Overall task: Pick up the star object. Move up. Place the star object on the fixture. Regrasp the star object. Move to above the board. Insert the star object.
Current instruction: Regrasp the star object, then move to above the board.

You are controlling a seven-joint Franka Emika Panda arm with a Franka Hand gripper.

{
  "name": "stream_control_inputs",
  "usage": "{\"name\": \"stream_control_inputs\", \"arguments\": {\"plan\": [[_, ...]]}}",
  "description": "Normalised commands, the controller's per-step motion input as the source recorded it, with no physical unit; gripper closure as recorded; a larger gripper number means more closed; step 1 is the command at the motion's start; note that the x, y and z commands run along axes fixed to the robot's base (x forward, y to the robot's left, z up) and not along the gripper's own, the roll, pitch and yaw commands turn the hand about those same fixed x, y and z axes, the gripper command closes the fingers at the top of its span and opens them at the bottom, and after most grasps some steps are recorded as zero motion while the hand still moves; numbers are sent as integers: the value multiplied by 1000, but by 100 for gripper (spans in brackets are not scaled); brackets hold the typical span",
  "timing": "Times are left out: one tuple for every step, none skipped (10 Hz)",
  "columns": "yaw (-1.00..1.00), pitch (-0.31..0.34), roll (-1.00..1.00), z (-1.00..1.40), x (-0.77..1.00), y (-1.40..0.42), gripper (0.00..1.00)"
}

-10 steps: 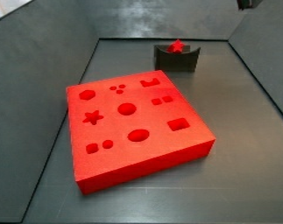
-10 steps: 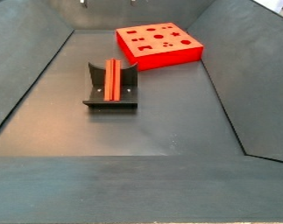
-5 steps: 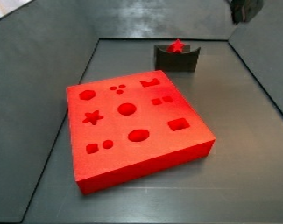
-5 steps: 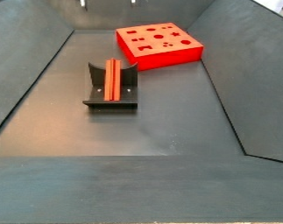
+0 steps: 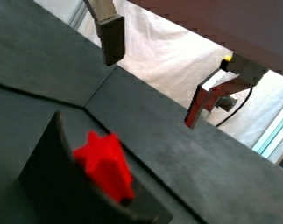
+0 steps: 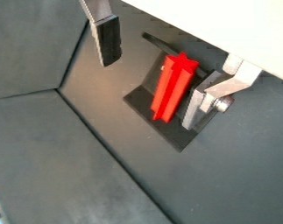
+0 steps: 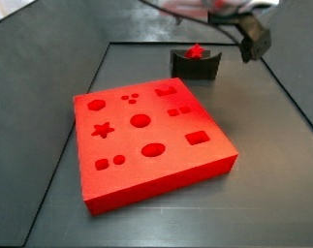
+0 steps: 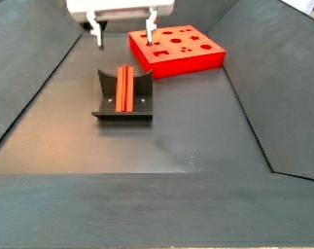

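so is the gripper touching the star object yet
Apart. In a side view the gripper hangs open well above the star object, which lies in the fixture, with bare floor between them.

The star object (image 8: pixel 124 88), a long red peg, lies in the notch of the dark fixture (image 8: pixel 122 110). The board (image 8: pixel 179 50), a thick red slab, sits upper right, well apart. The end effector (image 8: pixel 122 37) hangs spread and empty above the fixture.

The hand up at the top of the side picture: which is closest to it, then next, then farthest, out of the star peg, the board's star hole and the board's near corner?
Seen from the side view with the board in front, the hand is open, up beside the fixture.
1. The star object, lying in the fixture just beside the hand.
2. The star hole, on the board's top face.
3. The board's near corner, at the front.
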Motion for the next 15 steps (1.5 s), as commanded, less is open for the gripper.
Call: {"name": "stream_control_inputs", "arguments": {"plan": [[38,-63,69,-1000,90,45,0],[26,-63,73,-1000,97,40,0],[15,-63,72,-1000,106,35,0],[6,-59,72,-890,104,24,0],[1,-56,71,-749,94,18,0],[-2,-52,69,-607,78,14,0],[-4,-47,65,-463,72,12,0],[-4,-46,62,-279,68,12,0],[1,-26,53,-178,33,0,0],[0,0,0,0,0,0,100],[-127,-183,124,1000,-210,153,100],[-128,-183,123,1000,-210,152,100],[-157,-201,65,1000,-213,143,100],[-161,-189,50,1000,-209,139,100],[-178,-151,23,1000,-202,136,100]]}}
